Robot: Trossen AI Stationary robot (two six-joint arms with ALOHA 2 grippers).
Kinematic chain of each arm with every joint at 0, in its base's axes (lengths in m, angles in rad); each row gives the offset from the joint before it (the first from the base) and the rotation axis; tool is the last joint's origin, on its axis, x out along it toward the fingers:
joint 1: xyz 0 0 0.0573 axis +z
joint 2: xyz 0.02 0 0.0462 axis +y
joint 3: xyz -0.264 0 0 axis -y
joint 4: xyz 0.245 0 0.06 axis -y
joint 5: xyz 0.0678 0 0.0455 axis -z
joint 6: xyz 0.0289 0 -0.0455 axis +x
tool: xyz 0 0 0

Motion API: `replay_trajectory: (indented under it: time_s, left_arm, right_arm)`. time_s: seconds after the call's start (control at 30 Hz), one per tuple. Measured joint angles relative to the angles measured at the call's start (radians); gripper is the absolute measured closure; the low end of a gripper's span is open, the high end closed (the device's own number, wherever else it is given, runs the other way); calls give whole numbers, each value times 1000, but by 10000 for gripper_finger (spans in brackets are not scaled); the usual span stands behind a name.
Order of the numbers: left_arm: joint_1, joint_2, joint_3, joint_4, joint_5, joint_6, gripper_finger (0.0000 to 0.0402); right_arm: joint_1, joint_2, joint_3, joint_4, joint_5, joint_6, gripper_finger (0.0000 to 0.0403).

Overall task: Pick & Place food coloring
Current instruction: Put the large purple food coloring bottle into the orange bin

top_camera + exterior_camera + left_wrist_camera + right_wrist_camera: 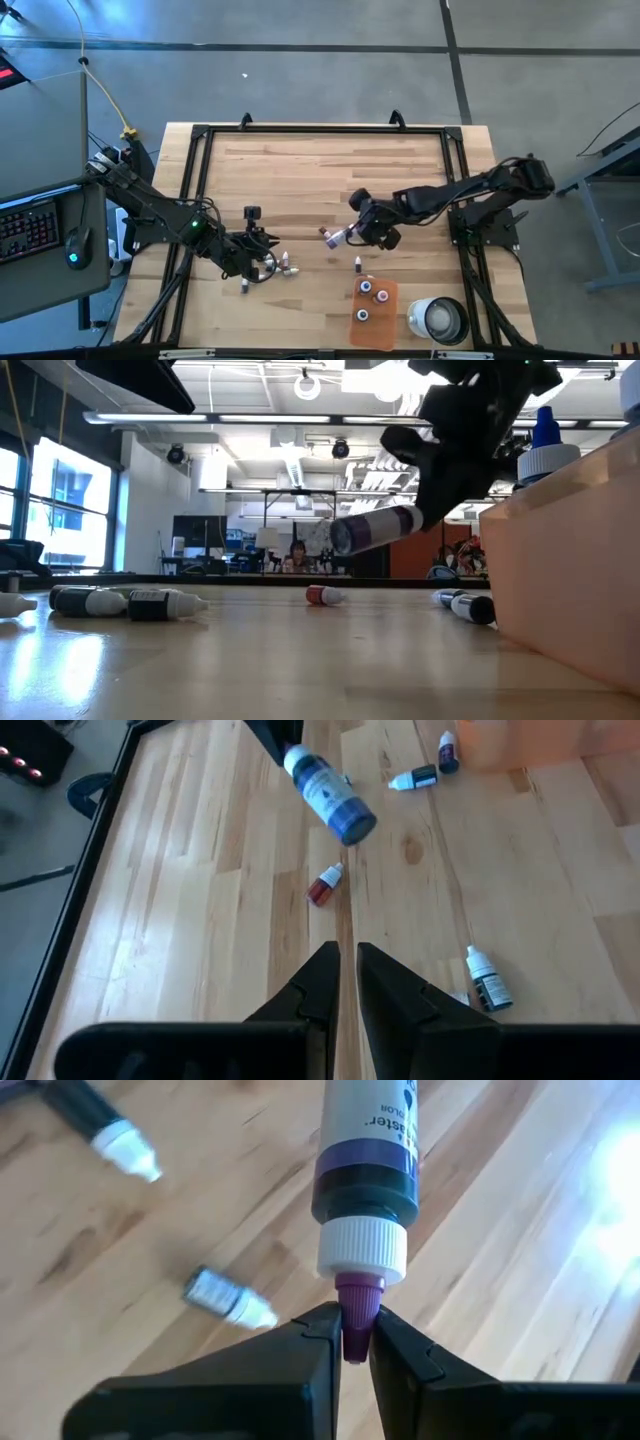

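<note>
Figure. A food-coloring bottle (pixel 366 1155) held by its purple nozzle tip, with its white collar and labelled body reaching out beyond the fingers. The right gripper (pixel 350 1332) is closed on that narrow tip and holds the bottle clear of the tabletop (pixel 300 170), about mid-table and right of centre; in the low view the bottle (pixel 375 528) hangs nearly level above the wood. Judged from its small size and plastic body, the bottle is light and fairly stiff, with a smooth skin that may slip. The tip is a slender, tapered hold, so the bottle could pivot or slide out; the body or collar would likely give a surer purchase. The cap end seems the part most easily stressed.

Toward the near edge, right of centre, lies the translucent orange tray (pixel 385 325), with three bottles standing in it (pixel 367 288); a white round cup (pixel 437 318) sits just beside it, toward the near right corner. Two loose bottles lie between the held bottle and the tray.

The left gripper (pixel 250 268) waits well above the tabletop, left of centre, its fingers nearly together and holding nothing. Loose bottles lie close to it, among them a red-bodied one (pixel 325 886) with a white cap and another white-capped one (pixel 486 978).
</note>
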Motion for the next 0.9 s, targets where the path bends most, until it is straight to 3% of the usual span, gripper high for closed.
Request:
replay_trajectory:
  time_s: [0.1, 0.23, 0.33, 0.53, 0.67, 0.77, 0.9]
  left_arm:
    - [0, 0, 0, 14, -5, 0, 365]
    - [0, 0, 0, 46, -90, 0, 365]
    - [1, 0, 0, 41, -135, 0, 365]
    - [0, 0, 0, 39, -129, 0, 365]
    - [0, 0, 0, 31, -115, 0, 365]
    - [0, 0, 0, 31, -115, 17, 365]
    - [0, 0, 0, 31, -113, 45, 365]
  right_arm:
    - [5, -20, 0, -45, 15, 11, 372]
    - [10, -36, 0, -84, 105, -20, 372]
    - [16, -36, 0, -138, 271, -143, 372]
    - [18, -34, 0, -200, 670, -453, 368]
    - [18, -34, 0, -199, 836, -682, 369]
    - [18, -34, 0, -198, 892, -809, 372]
    - [7, -34, 0, -204, 837, -841, 371]
